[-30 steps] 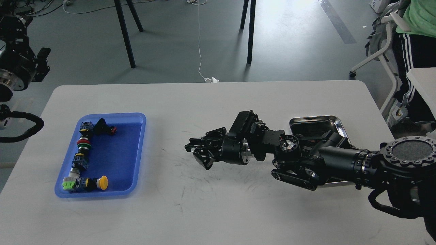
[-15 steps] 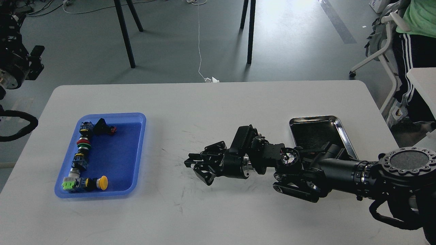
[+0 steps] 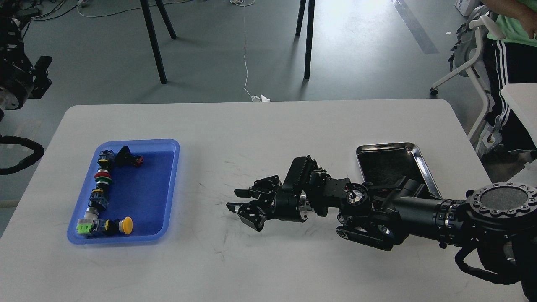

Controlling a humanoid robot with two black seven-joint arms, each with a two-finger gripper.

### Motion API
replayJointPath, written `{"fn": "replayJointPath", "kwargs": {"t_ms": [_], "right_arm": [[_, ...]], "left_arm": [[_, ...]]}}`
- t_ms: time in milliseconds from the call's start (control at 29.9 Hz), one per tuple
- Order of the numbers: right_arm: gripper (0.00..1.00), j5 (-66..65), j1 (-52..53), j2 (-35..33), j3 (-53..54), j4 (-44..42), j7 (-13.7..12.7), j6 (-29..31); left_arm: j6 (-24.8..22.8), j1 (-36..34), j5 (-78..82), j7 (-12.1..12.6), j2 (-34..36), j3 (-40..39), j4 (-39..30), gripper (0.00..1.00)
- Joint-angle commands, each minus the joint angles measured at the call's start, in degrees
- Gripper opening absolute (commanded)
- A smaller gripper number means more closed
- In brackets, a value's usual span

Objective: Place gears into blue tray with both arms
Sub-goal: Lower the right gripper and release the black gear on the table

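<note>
The blue tray (image 3: pixel 138 193) lies on the left of the white table, with several coloured push-button switches (image 3: pixel 102 178) along its left side and front. I cannot make out any gears in it or on the table. My right gripper (image 3: pixel 235 200) hangs low over the table's middle, pointing left, well to the right of the blue tray. Its fingers (image 3: pixel 242 193) are spread apart and I see nothing between them. Of my left arm (image 3: pixel 16 77) only a dark part shows at the left edge, off the table, and its fingers cannot be told apart.
A silver metal tray (image 3: pixel 413 152) with a dark inside sits at the right, partly behind my right arm (image 3: pixel 402 205). A black cable (image 3: pixel 23 157) loops at the left edge. Chair legs and a seated person are beyond the table.
My right gripper has dropped closer to the table and its fingers have spread open. The left arm has drawn back towards the left edge.
</note>
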Motion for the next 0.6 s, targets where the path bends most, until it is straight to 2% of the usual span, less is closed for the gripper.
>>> {"fn": "replayJointPath", "kwargs": {"t_ms": [0, 167, 234, 301, 401, 568], "right_arm": [[0.61, 0.16, 0.17, 0.00, 0.00, -0.12, 0.00, 0.02], [0.68, 0.78, 0.61, 0.00, 0.87, -0.29, 0.00, 0.02], [0.72, 1.39, 0.96, 0.00, 2.62, -0.38, 0.00, 0.10], [0.78, 4.36, 1.49, 0.00, 6.04, -0.47, 0.00, 0.45], [0.80, 11.39, 3.77, 0.00, 9.92, -0.56, -0.09, 2.73], [0.81, 19.49, 6.59, 0.00, 15.81, -1.08, -0.27, 4.76]], "left_arm": [[-0.05, 0.14, 0.00, 0.00, 0.07, -0.08, 0.01, 0.98], [0.74, 0.22, -0.17, -0.18, -0.19, -0.26, 0.19, 0.97], [1.18, 0.31, -0.17, -1.40, -0.37, -0.26, 0.27, 0.96], [3.89, 0.57, 0.09, -1.90, -0.72, -0.09, 0.36, 0.96], [9.51, 0.66, 0.09, -1.90, -0.72, -0.08, 0.01, 0.96], [12.42, 0.84, -1.92, -1.90, -0.98, -1.31, -0.78, 0.96]]}}
